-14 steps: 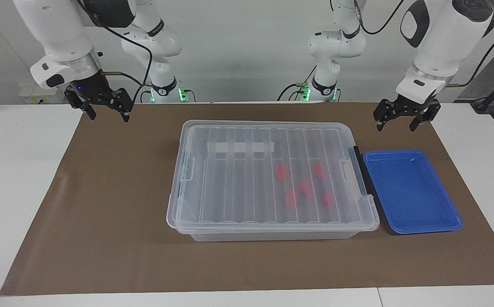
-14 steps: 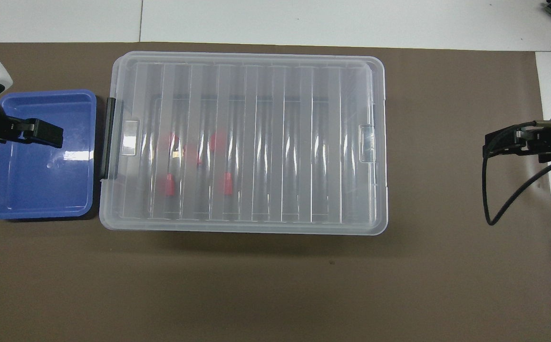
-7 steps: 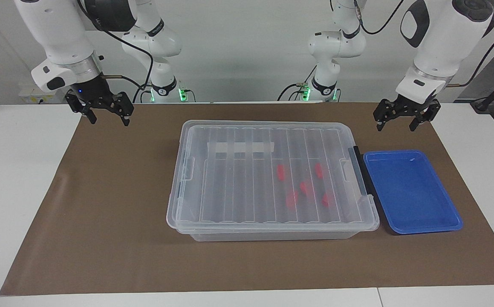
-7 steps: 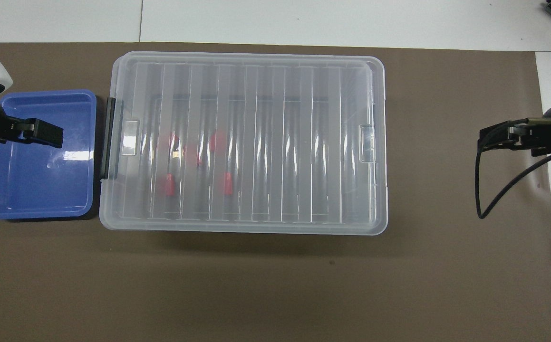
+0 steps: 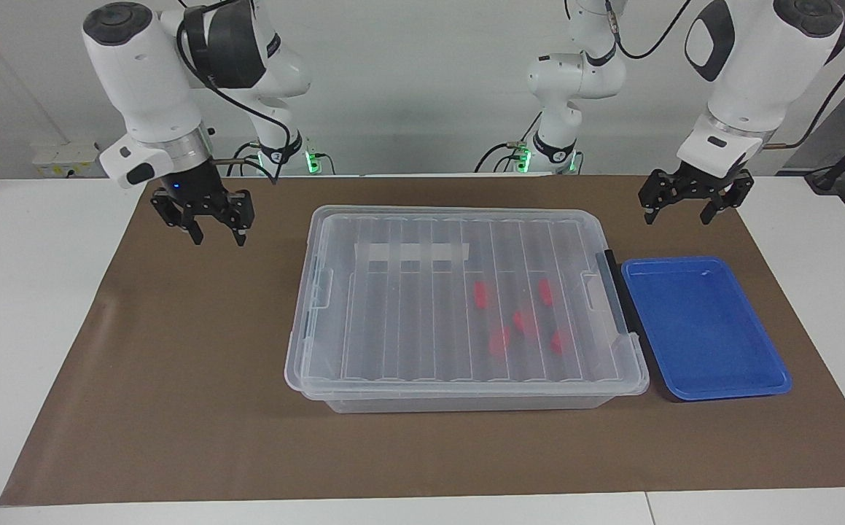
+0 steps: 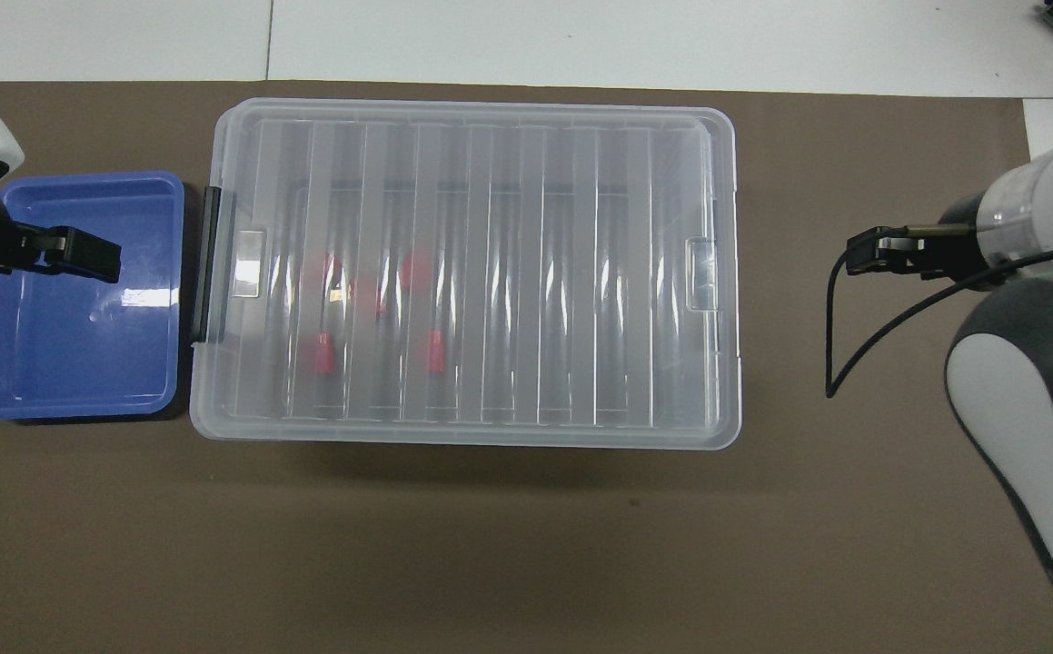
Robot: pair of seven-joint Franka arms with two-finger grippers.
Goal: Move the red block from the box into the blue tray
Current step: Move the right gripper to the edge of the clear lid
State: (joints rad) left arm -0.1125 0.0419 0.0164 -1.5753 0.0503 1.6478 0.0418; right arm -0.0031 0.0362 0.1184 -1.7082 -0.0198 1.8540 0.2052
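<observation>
The clear box [image 5: 393, 306] lies in the middle of the brown mat with its ribbed lid shut and a black clip [image 5: 616, 292] at the end toward the left arm. Several red blocks [image 5: 499, 341] show through the lid inside it, also in the overhead view [image 6: 322, 352]. The blue tray [image 5: 703, 328] lies empty beside the clip end, also seen from overhead [image 6: 63, 363]. My right gripper [image 5: 218, 239] hangs open and empty over the mat, beside the box's other end. My left gripper [image 5: 677, 217] hangs open and empty over the tray.
The brown mat [image 5: 174, 379] covers most of the white table [image 5: 28, 292]. A loop of black cable [image 6: 853, 345] hangs from the right arm's wrist. A strip of pale reflected light lies on the lid.
My right gripper has moved toward the box's end and come lower over the mat. The left arm, box, tray and blocks have not moved.
</observation>
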